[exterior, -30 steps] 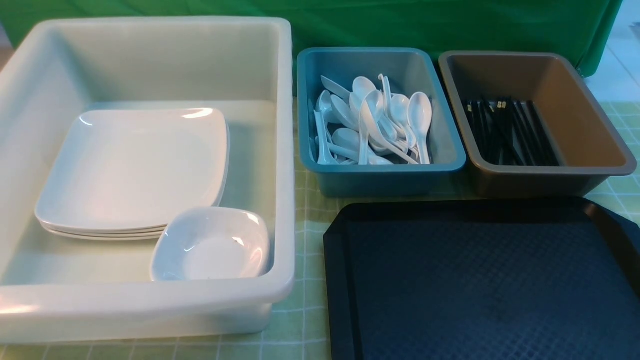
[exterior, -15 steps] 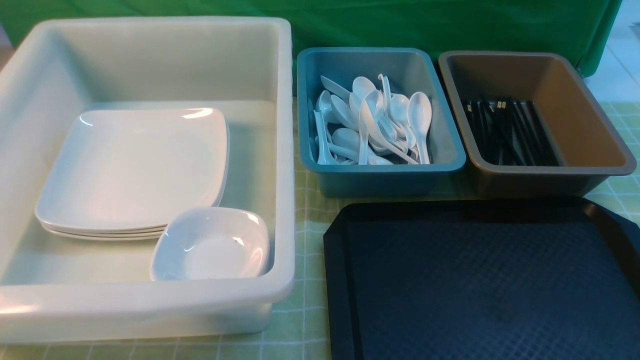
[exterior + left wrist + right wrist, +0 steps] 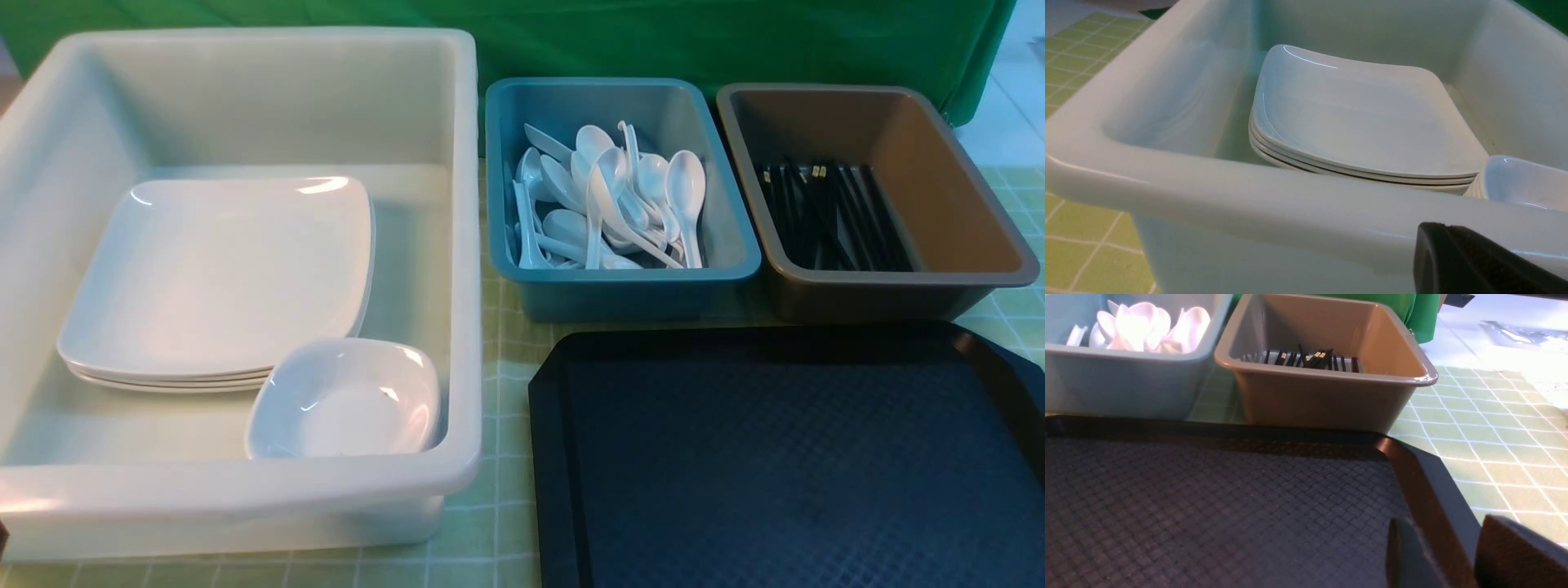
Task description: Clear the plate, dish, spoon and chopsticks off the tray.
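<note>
The black tray (image 3: 784,457) lies at the front right with nothing on it; it also shows in the right wrist view (image 3: 1208,498). A stack of white plates (image 3: 212,278) and a small white dish (image 3: 343,400) sit in the white tub. Several white spoons (image 3: 608,200) lie in the teal tub and black chopsticks (image 3: 829,212) in the brown tub. My right gripper (image 3: 1443,522) is open and empty, with the tray's corner rim showing between its fingers. One dark left finger (image 3: 1474,261) shows by the white tub's near rim. Only the tip of my left gripper shows in the front view, at the lower left edge.
The white tub (image 3: 245,490) fills the left side. The teal tub (image 3: 620,294) and brown tub (image 3: 898,294) stand behind the tray. A green checked cloth (image 3: 498,523) covers the table, and a green curtain hangs behind.
</note>
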You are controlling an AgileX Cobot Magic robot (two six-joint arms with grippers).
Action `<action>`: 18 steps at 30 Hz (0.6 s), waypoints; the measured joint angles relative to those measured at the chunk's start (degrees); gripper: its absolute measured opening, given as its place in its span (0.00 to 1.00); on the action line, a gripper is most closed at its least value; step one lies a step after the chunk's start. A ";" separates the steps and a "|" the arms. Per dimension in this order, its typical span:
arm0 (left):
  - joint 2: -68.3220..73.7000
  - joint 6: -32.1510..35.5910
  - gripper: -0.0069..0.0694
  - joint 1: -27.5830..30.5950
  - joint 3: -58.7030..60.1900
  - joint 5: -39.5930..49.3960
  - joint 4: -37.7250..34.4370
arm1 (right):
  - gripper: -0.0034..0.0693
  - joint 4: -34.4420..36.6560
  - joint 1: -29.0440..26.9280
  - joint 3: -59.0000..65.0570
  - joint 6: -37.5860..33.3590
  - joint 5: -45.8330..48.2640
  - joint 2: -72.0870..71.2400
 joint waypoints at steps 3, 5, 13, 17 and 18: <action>-0.36 0.00 0.08 0.00 2.37 -0.24 -0.24 | 0.38 0.00 0.00 0.00 0.00 -0.07 0.00; -0.36 0.00 0.08 0.00 2.81 -1.00 -0.63 | 0.38 0.00 0.00 0.00 0.00 -0.07 0.00; -0.36 0.00 0.08 -1.01 2.85 -2.23 -0.68 | 0.38 0.00 0.00 0.00 0.00 -0.07 0.00; -0.36 0.00 0.08 -2.23 2.85 -2.23 -0.62 | 0.38 0.00 0.00 0.00 0.00 -0.07 0.00; -0.36 0.00 0.08 -2.30 2.85 -2.23 -0.62 | 0.38 0.00 0.00 0.00 0.00 -0.07 0.00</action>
